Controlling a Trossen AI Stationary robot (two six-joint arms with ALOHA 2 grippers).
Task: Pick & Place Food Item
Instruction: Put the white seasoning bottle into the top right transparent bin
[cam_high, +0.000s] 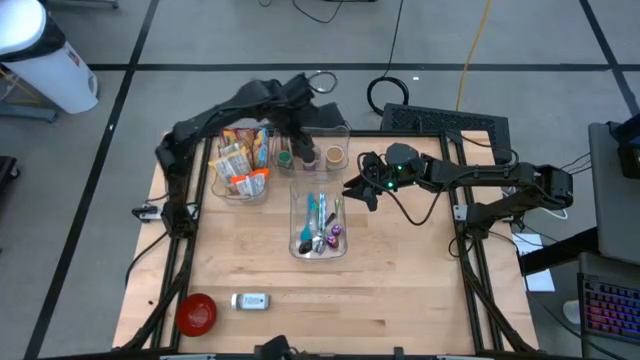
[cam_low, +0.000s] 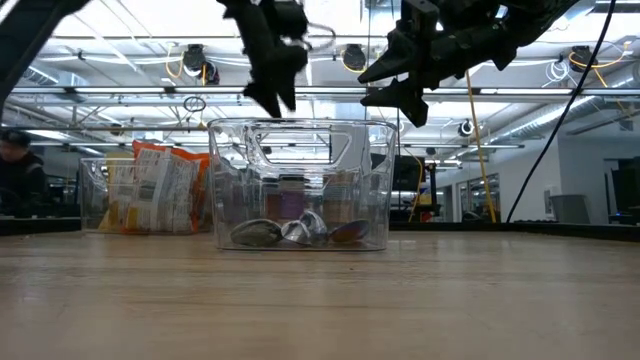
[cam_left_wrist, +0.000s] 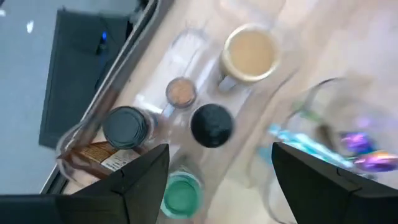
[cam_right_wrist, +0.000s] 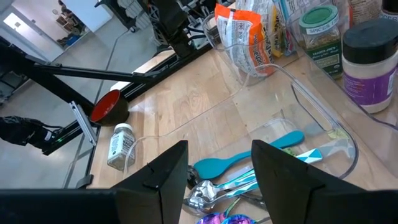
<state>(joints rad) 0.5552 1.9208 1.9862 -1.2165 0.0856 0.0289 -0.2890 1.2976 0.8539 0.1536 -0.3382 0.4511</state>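
Hovering above spice jars (cam_left_wrist: 211, 124): left end effector (cam_left_wrist: 214, 180), empty.

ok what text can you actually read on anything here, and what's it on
"SPICES": label of the green-lidded jar, right wrist view; the smaller print under it is too blurred.
Snack bag, white-labelled jar, small bottle: print too small or blurred to read.

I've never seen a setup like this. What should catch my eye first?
Probably the clear bin at the table's middle, holding shiny utensils. Both dark arms hang above it: the left end effector open over a bin of jars, the right end effector open beside it. A red bowl sits in the near corner.
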